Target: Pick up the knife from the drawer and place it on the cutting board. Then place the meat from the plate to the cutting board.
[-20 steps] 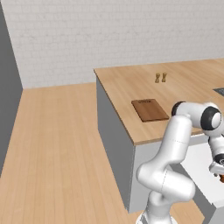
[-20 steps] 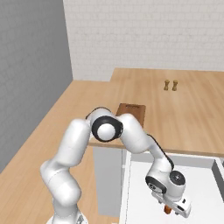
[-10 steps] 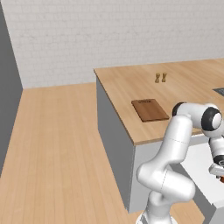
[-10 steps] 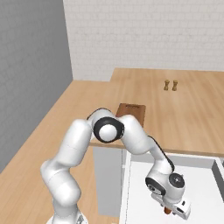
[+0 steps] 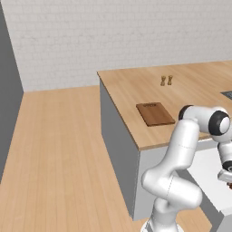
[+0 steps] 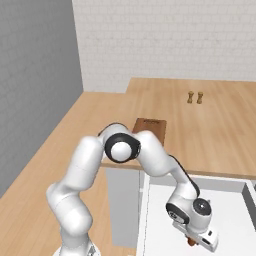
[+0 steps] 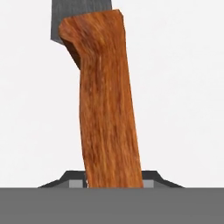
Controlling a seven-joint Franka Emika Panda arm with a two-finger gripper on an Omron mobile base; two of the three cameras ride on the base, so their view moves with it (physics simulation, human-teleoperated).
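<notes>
Knife apparently gripped, over white drawer.

No text, label, brand, number or sign can be read in these pictures. The cutting board has a small dark mark at its far short end, but it is too blurred to read.

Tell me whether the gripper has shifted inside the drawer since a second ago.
No. In the right base view the gripper sits at the same spot against the drawer wall. Only its jaws have closed, now on the knife handle.
</notes>
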